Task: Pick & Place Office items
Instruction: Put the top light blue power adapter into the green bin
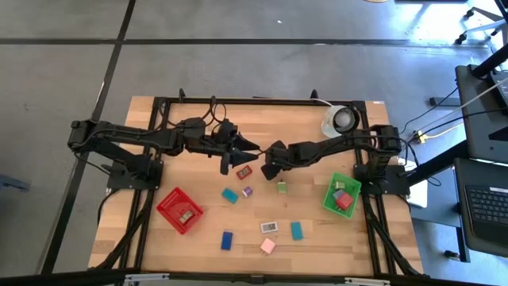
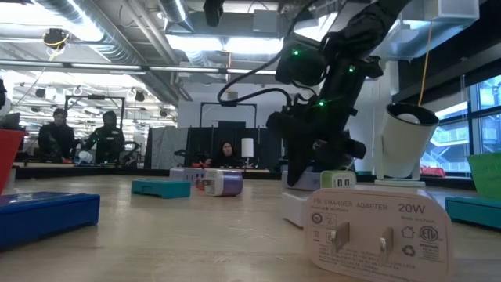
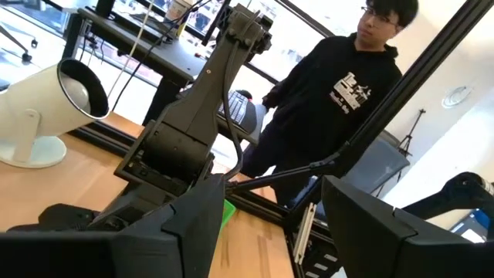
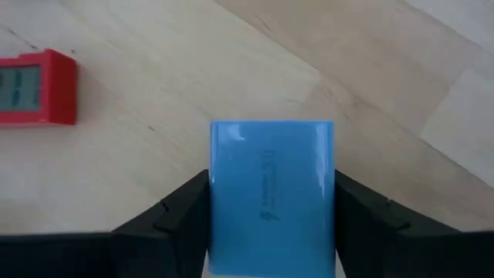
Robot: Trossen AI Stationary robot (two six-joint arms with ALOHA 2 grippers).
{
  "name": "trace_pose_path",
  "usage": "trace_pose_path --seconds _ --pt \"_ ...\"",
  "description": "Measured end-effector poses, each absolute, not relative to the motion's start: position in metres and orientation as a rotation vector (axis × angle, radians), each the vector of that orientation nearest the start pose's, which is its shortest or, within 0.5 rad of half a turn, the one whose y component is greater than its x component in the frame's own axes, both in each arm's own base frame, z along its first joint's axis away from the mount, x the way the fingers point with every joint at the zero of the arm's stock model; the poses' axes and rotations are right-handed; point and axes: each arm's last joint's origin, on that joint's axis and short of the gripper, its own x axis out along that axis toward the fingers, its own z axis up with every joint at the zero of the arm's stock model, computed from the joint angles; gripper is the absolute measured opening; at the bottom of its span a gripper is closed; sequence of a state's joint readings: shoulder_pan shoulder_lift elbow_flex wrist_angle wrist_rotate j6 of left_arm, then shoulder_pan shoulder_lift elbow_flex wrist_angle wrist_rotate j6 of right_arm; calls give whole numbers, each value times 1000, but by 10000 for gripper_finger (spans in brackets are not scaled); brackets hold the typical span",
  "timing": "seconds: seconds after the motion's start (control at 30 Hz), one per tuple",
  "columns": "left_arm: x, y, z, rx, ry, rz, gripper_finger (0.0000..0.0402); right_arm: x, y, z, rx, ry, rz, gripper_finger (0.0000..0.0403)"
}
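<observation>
On the pale wood table [image 1: 198, 246], the pink charger [image 2: 376, 227] lies nearest, the purple item [image 2: 223, 182] beyond it, people seated far behind. Beside the red item [image 4: 35, 86], the right gripper [image 4: 270, 212] clamps a glossy blue block [image 4: 272, 193]. The left gripper [image 3: 266, 224] hangs parted, empty.

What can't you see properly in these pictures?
- Blue block: in the right wrist view its lower end is cut off by the picture edge. In the high view it is hidden under the right hand.
- Red basket: in the high view its contents are too small to identify.
- Red piece: in the right wrist view it is cut off by the edge, and its display is blurred.
</observation>
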State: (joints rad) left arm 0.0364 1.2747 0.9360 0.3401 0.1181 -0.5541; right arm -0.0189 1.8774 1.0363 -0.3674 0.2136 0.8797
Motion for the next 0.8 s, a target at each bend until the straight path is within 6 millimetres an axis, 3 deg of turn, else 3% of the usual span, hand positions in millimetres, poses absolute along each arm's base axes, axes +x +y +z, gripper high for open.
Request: trace_pose_path --seconds 0.27,0.5,0.8 --pt "290 7 331 -553 21 -80 212 337 -11 137 719 1009 -673 210" --pt "290 14 331 -553 22 -81 212 325 -17 206 682 731 -679 210" --pt "289 27 331 -555 9 -37 212 286 -16 305 542 278 -647 210"
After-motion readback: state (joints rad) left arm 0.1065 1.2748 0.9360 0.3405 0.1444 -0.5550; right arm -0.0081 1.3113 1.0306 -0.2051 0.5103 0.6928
